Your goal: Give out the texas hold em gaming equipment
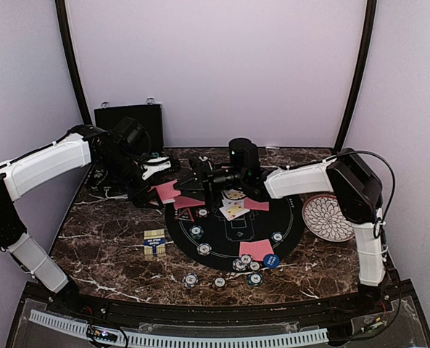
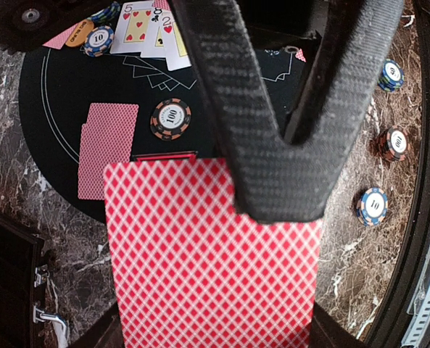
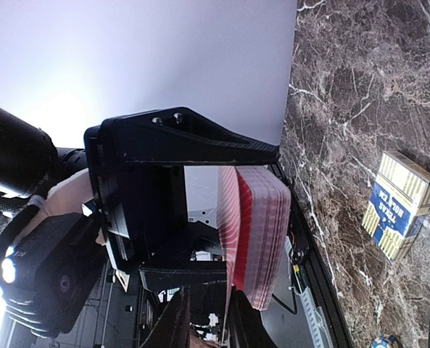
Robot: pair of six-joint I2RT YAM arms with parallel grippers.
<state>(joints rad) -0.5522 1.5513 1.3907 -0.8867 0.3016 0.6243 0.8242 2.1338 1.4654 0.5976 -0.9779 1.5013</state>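
My left gripper [image 1: 160,181] is shut on a deck of red-backed cards [image 2: 200,261] and holds it above the mat's left edge. The deck also shows in the right wrist view [image 3: 265,232]. My right gripper [image 1: 194,181] reaches in from the right. Its two fingers meet in a V on the top card's edge [image 2: 283,196], and in the right wrist view that card [image 3: 229,217] peels away from the deck between them. On the black round mat [image 1: 233,235] lie face-up cards [image 1: 233,210], red card pairs [image 1: 254,249] and chips [image 1: 204,249]. A blue button [image 1: 271,261] lies near the front.
A black case [image 1: 127,116] stands at the back left. A white petal plate [image 1: 327,217] sits at the right. A blue and yellow card box [image 1: 154,243] lies left of the mat. Three chips [image 1: 220,283] lie on the marble near the front edge.
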